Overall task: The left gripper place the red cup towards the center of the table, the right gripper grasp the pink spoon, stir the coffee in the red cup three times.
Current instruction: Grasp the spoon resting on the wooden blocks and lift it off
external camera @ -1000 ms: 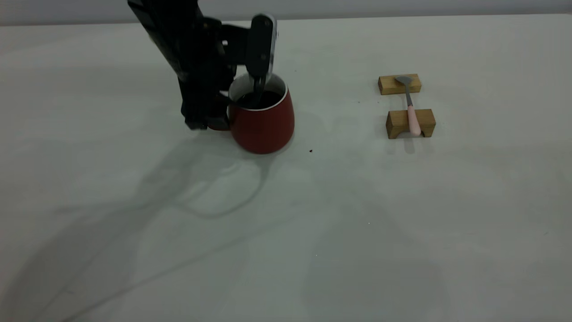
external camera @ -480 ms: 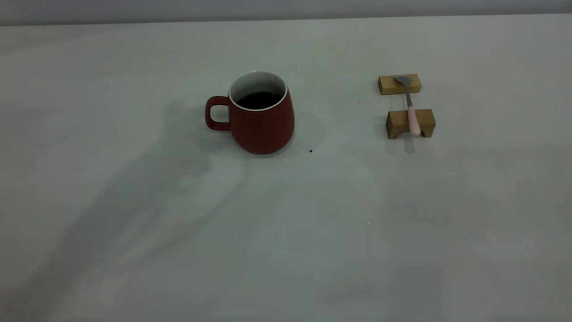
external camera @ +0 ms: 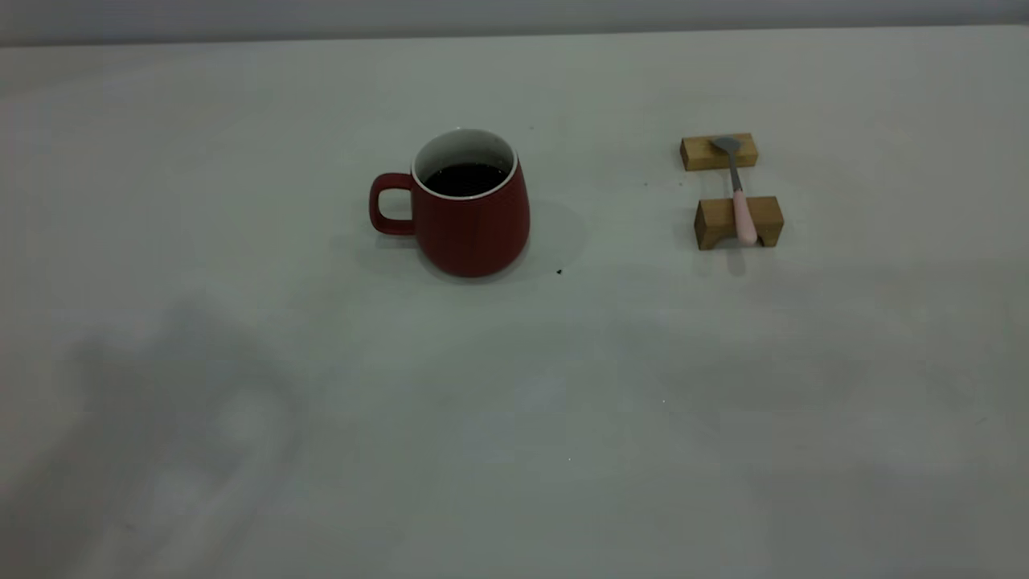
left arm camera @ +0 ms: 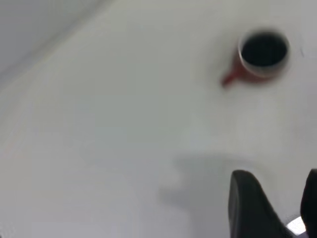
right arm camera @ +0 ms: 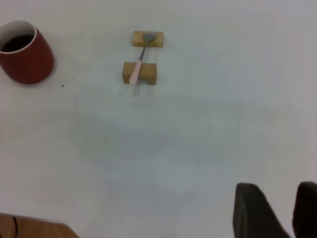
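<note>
Nearest in the exterior view is bare counter, a pale matte surface with broad soft shadows at its near left and no arm over it. Neither arm shows in that view.

The left gripper appears only in its own wrist view: two dark fingers with a clear gap between them, so it stands open and holds nothing, raised above the counter and well apart from the cup. The right gripper likewise appears only in its own wrist view, its two dark fingers parted around open space, empty, well apart from the spoon.

Farther back, a little left of the middle, stands the red cup, upright on the counter with its loop handle pointing left. The coffee lies dark and flat inside, below the white rim. A tiny dark speck sits on the counter just near and right of the cup's base.

To the right, well apart from the cup, two small wooden blocks sit one behind the other. The pink spoon lies across them, its pink handle resting on top of the nearer block and its grey bowl on the farther block. Nothing touches it.
</note>
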You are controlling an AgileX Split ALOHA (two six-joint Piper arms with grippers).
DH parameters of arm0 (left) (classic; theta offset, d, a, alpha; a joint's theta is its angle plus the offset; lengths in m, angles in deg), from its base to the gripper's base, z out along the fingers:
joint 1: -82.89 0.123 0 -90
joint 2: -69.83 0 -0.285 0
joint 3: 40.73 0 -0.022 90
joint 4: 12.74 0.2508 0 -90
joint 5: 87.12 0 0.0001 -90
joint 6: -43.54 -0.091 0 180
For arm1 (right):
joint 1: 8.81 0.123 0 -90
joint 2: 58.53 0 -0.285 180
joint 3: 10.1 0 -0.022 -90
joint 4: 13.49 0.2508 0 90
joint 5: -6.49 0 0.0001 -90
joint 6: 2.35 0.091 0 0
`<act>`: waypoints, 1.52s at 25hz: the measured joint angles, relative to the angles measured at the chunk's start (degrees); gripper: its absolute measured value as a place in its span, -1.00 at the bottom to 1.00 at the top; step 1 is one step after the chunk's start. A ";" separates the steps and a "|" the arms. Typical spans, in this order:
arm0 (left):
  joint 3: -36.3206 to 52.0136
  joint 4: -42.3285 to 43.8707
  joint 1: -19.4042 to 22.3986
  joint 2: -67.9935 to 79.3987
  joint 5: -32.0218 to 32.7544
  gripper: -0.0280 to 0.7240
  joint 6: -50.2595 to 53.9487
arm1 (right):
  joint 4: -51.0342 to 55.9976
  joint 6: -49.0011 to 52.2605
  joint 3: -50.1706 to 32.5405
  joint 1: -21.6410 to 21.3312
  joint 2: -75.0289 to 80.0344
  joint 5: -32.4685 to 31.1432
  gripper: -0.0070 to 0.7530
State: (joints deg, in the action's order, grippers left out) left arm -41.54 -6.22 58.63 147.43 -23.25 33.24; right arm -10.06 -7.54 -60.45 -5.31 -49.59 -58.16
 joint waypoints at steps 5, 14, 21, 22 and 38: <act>2.88 1.07 0.34 -12.36 3.06 -0.11 9.27 | 0.00 0.00 0.00 0.00 0.00 0.00 -0.35; 25.84 -5.37 18.31 -43.66 3.06 -0.13 10.31 | 0.00 0.00 0.00 0.00 0.00 0.00 -0.35; 44.23 -6.52 21.86 -63.64 0.74 -0.13 10.31 | 0.00 0.00 0.00 0.00 0.00 0.00 -0.35; 46.06 -6.83 22.24 -65.10 -0.09 -0.13 10.31 | 0.00 0.00 0.00 0.00 0.00 0.00 -0.35; 50.16 -7.36 22.62 -70.91 0.78 -0.13 9.82 | 0.00 0.00 0.00 0.00 0.00 0.00 -0.35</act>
State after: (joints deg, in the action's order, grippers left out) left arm 8.63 -13.58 81.24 76.52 -22.47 43.06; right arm -10.06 -7.54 -60.45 -5.31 -49.59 -58.16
